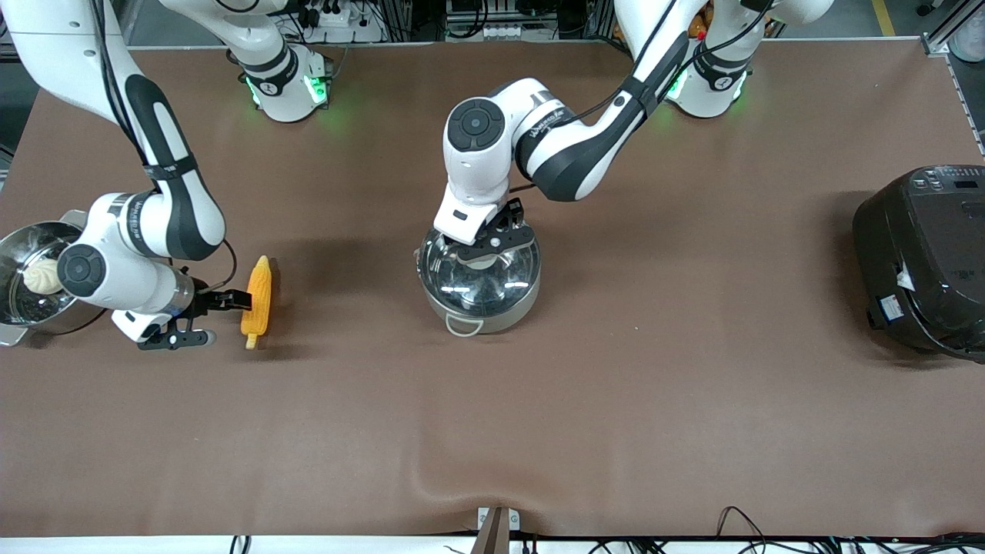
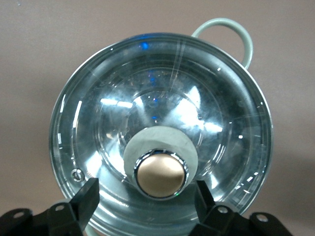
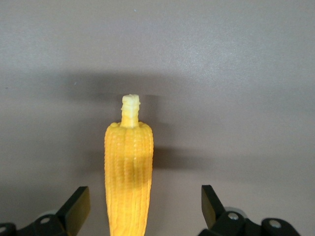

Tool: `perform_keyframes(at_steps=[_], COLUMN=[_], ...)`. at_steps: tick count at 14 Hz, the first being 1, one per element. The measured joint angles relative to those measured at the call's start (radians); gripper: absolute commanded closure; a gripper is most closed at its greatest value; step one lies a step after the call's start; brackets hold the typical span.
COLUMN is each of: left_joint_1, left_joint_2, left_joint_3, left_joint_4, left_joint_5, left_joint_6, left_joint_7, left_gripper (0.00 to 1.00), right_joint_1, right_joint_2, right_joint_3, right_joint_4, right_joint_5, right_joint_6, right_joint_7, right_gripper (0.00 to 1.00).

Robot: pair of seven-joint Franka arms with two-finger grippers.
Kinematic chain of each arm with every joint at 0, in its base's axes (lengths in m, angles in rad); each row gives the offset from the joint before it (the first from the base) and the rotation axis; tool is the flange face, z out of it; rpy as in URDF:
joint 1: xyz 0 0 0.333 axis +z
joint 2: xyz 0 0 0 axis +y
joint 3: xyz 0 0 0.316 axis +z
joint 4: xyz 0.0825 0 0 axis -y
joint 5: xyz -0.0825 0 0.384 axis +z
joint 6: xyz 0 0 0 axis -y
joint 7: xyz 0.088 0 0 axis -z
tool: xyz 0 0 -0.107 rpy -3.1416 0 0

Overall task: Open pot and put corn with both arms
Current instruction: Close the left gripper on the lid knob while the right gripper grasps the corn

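Observation:
The steel pot (image 1: 479, 296) stands mid-table with its glass lid (image 1: 481, 278) on. In the left wrist view the lid (image 2: 162, 113) fills the frame, with its tan knob (image 2: 161, 173) between my fingers. My left gripper (image 1: 489, 248) (image 2: 146, 199) is open just over the lid, one finger on each side of the knob and clear of it. The yellow corn (image 1: 258, 298) lies on the table toward the right arm's end. My right gripper (image 1: 215, 318) (image 3: 143, 204) is open, low at the corn (image 3: 129, 177), which shows between its fingers with its stub stem pointing away.
A steel steamer pot (image 1: 15, 296) holding a white bun (image 1: 42, 275) sits at the table edge on the right arm's end, close to the right arm's wrist. A big black rice cooker (image 1: 923, 258) stands at the left arm's end. Brown cloth (image 1: 616, 400) covers the table.

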Motion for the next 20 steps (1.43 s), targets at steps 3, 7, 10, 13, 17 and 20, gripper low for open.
perform_keyframes(at_steps=[3,7,10,13,17,20], left_joint_1=[0.000,0.000,0.000,0.000,-0.003,-0.003], left_joint_2=[0.019,0.034,0.034,0.034,0.036,0.036], left_joint_3=[0.001,0.001,0.001,0.001,0.000,0.000], left_joint_4=[0.000,0.000,0.002,0.003,0.008,0.012], left_joint_5=[0.000,0.034,0.035,0.035,0.036,0.037], left_joint_6=[0.027,0.034,0.034,0.034,0.051,0.049], left_joint_7=[0.000,0.000,0.004,0.005,0.010,0.023], left_gripper=[0.15,0.21,0.29,0.51,1.00,1.00], right_joint_1=[0.003,0.007,0.027,0.045,0.043,0.030], right_joint_2=[0.008,0.017,0.034,0.047,0.052,0.052], right_joint_3=[0.002,0.006,0.009,0.009,0.003,0.000], right_joint_4=[-0.092,-0.109,-0.109,-0.109,-0.109,-0.109], right_joint_5=[0.000,0.002,0.003,0.003,0.004,0.004], right_joint_6=[0.148,0.176,0.201,0.204,0.199,0.174], right_joint_7=[0.000,0.014,0.093,0.130,0.133,0.133], right_gripper=[0.00,0.00,0.00,0.00,0.00,0.00])
